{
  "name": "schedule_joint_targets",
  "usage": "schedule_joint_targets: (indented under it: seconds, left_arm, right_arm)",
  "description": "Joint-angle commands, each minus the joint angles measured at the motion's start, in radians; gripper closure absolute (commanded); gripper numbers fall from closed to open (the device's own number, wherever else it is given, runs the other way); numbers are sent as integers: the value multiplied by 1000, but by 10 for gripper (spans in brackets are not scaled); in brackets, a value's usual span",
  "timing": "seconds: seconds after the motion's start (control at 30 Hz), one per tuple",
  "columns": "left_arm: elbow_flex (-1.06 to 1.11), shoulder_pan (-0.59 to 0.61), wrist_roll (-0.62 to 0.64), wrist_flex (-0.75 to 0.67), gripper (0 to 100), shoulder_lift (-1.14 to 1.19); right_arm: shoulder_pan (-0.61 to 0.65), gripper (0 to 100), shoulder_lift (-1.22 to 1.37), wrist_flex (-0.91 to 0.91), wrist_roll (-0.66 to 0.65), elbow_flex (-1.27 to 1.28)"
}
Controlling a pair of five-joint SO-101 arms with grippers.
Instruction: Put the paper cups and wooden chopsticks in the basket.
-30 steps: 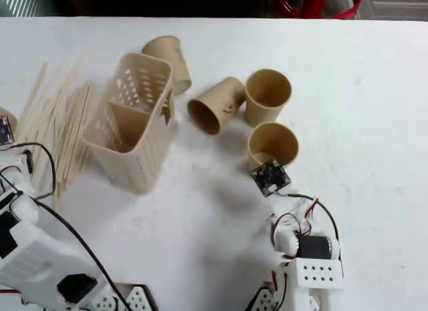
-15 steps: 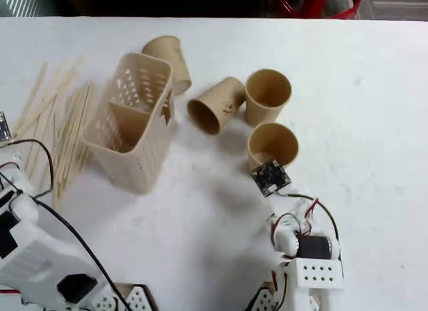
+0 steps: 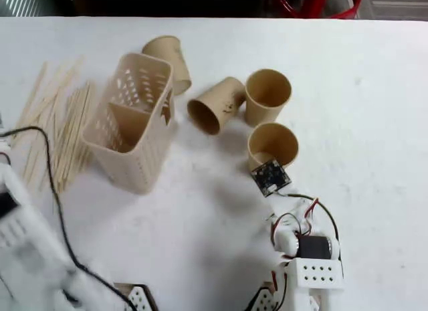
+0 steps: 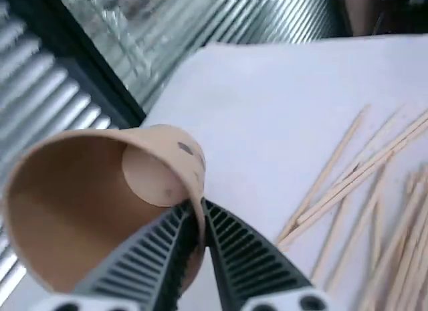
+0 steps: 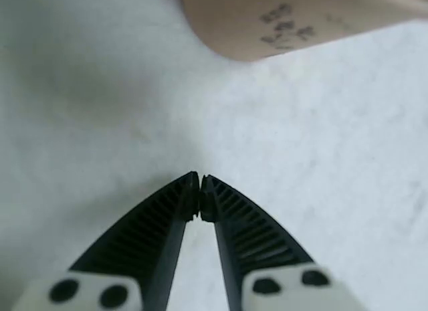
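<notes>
Left gripper, seemingly tight on paper cup

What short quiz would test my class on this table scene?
1. True or false: the wooden chopsticks lie on the table, outside the basket.
2. The left gripper is shut on: A) a chopstick, B) the rim of a paper cup, C) nothing.
3. Fill in: the right gripper is ____ and empty.
Key: 1 true; 2 B; 3 shut.
</notes>
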State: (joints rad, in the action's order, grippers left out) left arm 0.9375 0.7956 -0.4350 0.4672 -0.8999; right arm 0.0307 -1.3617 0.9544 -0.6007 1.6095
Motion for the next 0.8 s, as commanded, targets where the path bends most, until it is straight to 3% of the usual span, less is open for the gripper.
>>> schedule_joint_targets:
  seconds: [0.0,0.17,0.27,0.5,0.77]
  left_arm:
    - [-127,-116,11,206,976,-323]
    - [-311,-404,12,377,977,-346]
    - [-442,-564,98,497,977,-237]
    - [-976,-760,292,789,977,328]
    - [-1800,-941,319,1280,977,931]
  right_arm:
    - [5,980,-8,-13,5,-6]
    - [5,980,-8,-12,5,-6]
    - [5,980,-8,-12,5,-6]
    - [5,980,-8,-12,5,-6]
    - [5,980,-8,-12,5,-6]
